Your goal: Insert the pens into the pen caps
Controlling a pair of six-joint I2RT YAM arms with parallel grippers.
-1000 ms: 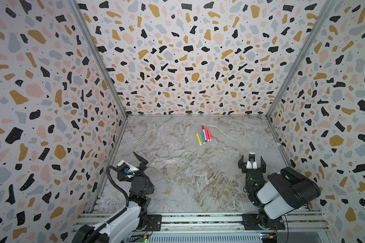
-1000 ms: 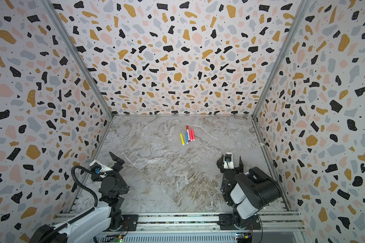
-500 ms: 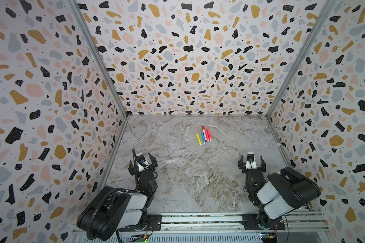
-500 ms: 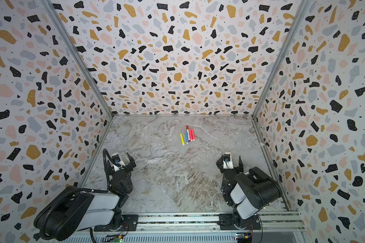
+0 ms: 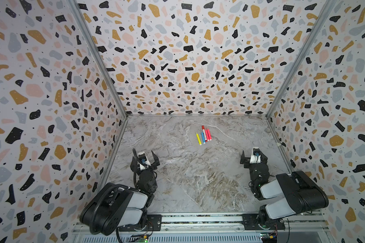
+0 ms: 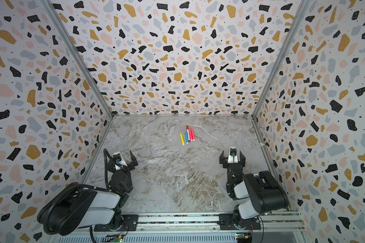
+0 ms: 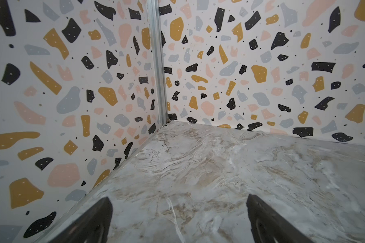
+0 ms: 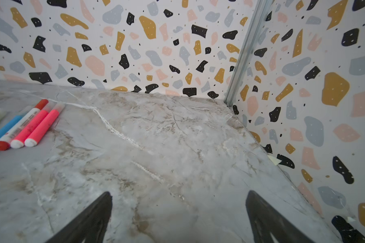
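**Top views.** The pens (image 5: 203, 136) lie flat on the marble floor (image 5: 177, 168) in one row, close to the back wall (image 5: 188, 63) and well ahead of both arms. Across the row in both top views: yellow pen (image 5: 198, 138), blue pen (image 5: 203, 137), white-bodied pen (image 5: 204, 133) with red ends, then two pink pens (image 5: 208, 134). The white-bodied pen reaches nearest to the back wall. The same row appears at (image 6: 187, 136). The left gripper (image 5: 144, 154) sits far from the back wall and points toward it. Its jaws are spread wide with nothing between them. The right gripper (image 5: 253, 156) sits about as far from the back wall, also pointing at it, jaws wide apart and empty. Both also show at (image 6: 119, 155) and (image 6: 232, 156).

**Left wrist view.** The left gripper (image 7: 178, 198) shows two dark fingertips (image 7: 101, 212) set far apart above bare floor. Beyond them the back wall (image 7: 261, 63) meets a side wall at a metal corner post (image 7: 156, 63).

**Right wrist view.** The right gripper (image 8: 178, 194) is fully spread over bare floor and grips nothing. The pens (image 8: 25, 128) lie side by side, the yellow one a little apart, between the gripper and the back wall (image 8: 135, 42) and off to one side. The pink pens (image 8: 36, 127) have white near ends and clear far ends. Whether any red end is a loose cap cannot be told.
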